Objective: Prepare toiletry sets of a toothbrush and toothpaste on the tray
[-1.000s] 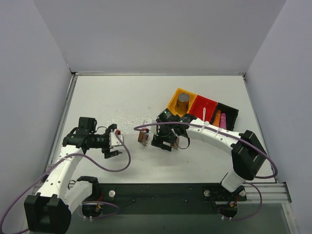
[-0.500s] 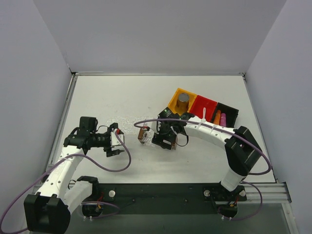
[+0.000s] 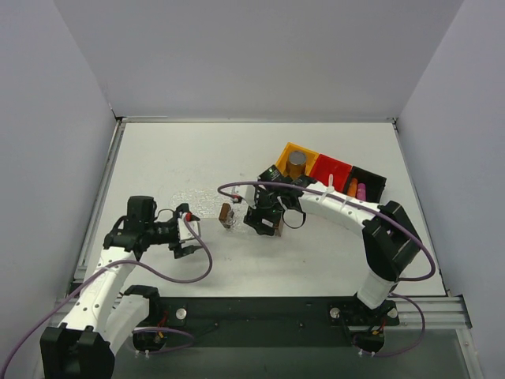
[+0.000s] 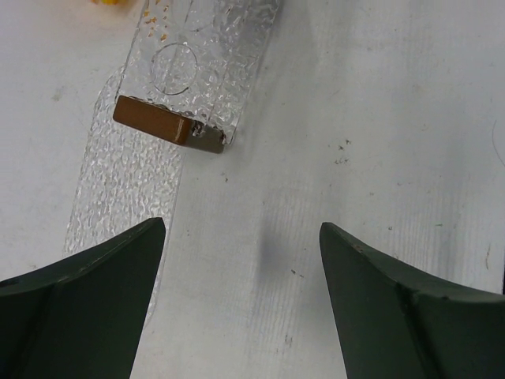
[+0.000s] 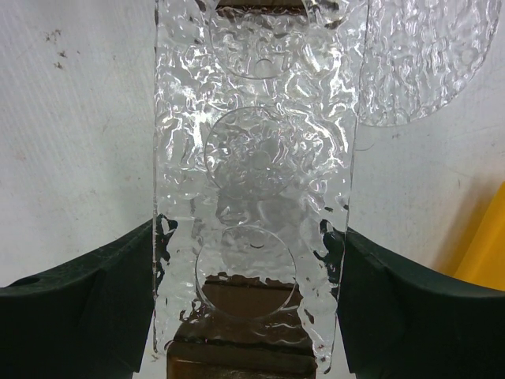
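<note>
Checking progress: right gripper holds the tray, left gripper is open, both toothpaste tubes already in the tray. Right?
No. The tubes aren't in the tray: the top view shows the orange tube and pink tube in the black bin. The right gripper does hold the tray, and the left gripper is open.

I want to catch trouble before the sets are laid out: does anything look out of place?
The tray is askew to the table edges, pinched across its width in the right pincer; whether it is lifted cannot be told. It is empty: the toothbrush sits in the red bin.
</note>
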Controlling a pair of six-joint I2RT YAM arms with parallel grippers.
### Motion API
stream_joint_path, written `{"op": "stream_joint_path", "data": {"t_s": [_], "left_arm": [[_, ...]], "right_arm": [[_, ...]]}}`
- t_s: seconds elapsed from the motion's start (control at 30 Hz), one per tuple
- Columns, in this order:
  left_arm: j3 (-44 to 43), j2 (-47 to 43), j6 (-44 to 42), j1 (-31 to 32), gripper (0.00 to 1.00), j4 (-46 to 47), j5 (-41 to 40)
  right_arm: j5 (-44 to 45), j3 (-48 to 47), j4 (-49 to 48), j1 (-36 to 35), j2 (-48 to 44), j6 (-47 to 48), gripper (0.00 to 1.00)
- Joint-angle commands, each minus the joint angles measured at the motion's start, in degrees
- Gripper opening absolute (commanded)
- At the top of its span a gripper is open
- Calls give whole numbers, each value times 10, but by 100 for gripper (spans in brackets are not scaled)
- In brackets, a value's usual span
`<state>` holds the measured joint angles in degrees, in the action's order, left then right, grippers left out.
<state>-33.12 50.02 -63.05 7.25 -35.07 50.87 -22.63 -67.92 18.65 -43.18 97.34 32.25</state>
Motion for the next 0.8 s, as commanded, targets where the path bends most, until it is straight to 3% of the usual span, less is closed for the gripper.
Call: {"op": "stream_joint_path", "data": {"t_s": [0.0, 0.2, 0.77], "left_arm": [[3, -16, 18, -9, 90, 41, 27], [0, -9, 19, -25, 90, 47, 35], [-7, -1, 26, -42, 90, 50, 38]], "right_arm": [[-59, -43, -11, 13, -5, 11, 9], [-90, -91, -9, 33, 13, 12, 7], [-178, -269, 55, 56, 177, 97, 7]]}}
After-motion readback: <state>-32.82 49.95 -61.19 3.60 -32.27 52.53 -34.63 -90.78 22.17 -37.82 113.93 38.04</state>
